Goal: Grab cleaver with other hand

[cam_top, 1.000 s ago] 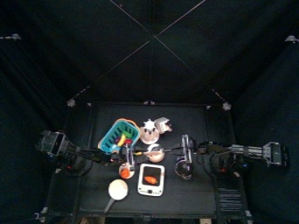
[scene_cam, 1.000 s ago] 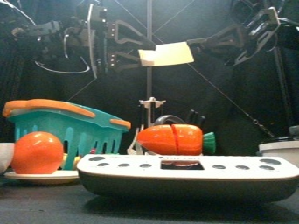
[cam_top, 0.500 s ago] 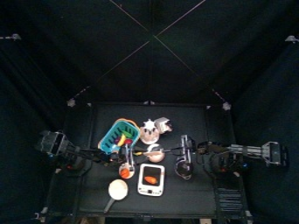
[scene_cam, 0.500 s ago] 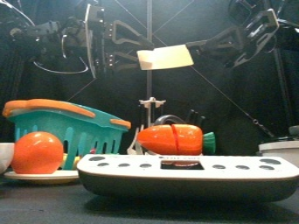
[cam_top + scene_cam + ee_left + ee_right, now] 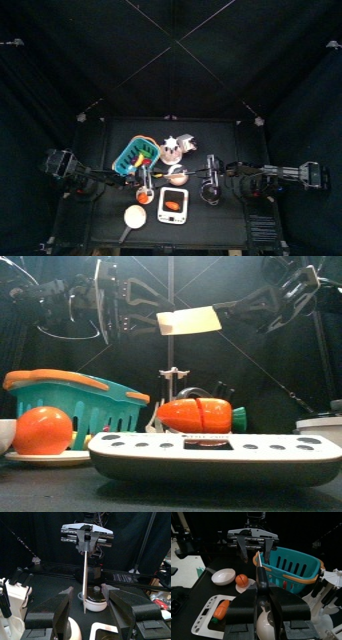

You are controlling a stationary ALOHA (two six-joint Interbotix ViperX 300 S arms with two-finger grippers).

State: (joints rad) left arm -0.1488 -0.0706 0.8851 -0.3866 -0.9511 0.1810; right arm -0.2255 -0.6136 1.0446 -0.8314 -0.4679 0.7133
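The cleaver [image 5: 187,321] has a pale, flat blade and hangs in the air above the middle of the table. My right gripper [image 5: 260,592] is shut on its handle, and the blade [image 5: 258,567] stands edge-on ahead of the jaws. In the front view the right gripper [image 5: 262,306] reaches the blade from the right. My left gripper [image 5: 87,591] is open, its jaws wide apart, facing the edge-on cleaver [image 5: 85,572] a short way off. In the front view the left gripper [image 5: 123,298] hangs just left of the blade. In the top view both grippers meet near the cleaver [image 5: 175,178].
A teal basket [image 5: 74,391] stands at the left. An orange ball [image 5: 43,428] lies on a white plate [image 5: 40,457]. An orange toy vegetable [image 5: 198,414] sits on a white-framed hob [image 5: 214,451]. A white bowl [image 5: 223,576] and a small white pot [image 5: 93,604] lie below the grippers.
The cleaver and the right gripper have not moved. The left gripper stays open.
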